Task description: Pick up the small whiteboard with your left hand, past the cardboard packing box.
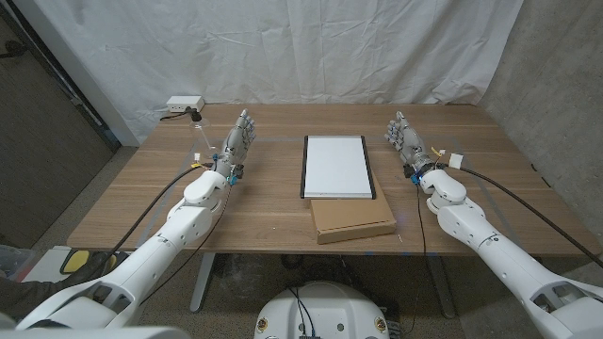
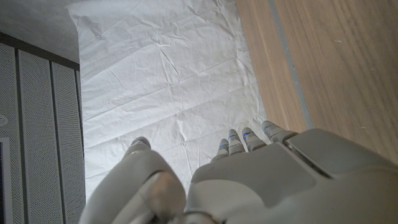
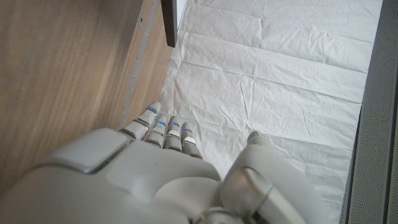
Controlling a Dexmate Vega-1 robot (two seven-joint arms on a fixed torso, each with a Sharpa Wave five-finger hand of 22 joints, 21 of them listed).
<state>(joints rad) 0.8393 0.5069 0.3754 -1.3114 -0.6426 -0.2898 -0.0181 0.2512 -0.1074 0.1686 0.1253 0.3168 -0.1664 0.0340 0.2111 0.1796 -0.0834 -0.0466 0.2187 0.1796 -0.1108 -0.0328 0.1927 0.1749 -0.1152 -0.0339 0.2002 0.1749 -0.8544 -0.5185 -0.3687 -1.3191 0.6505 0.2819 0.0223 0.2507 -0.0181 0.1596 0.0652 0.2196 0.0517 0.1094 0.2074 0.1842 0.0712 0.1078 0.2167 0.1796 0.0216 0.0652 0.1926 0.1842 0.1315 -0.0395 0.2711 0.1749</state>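
- head view, nearest: cardboard packing box [image 1: 353,219] lying flat at mid-surface, toward the near edge of the wooden surface [image 1: 264,221].
- just past it: small whiteboard [image 1: 336,167], flat, black-framed, its near part lying on top of the box's far part.
- left of the whiteboard: left hand [image 1: 236,145], fingers straight and apart, holding nothing, well apart from the board.
- right of the whiteboard: right hand [image 1: 408,141], likewise spread and holding nothing, near the board's far right corner but apart from it.
- far left corner of the surface: small white device [image 1: 183,104] with a cable.
- behind everything: white backdrop sheet [image 1: 283,47].
- left wrist view: fingertips [image 2: 247,138] extended, wood alongside.
- right wrist view: fingers [image 3: 163,127] extended too, dark whiteboard corner [image 3: 169,22] beyond them.
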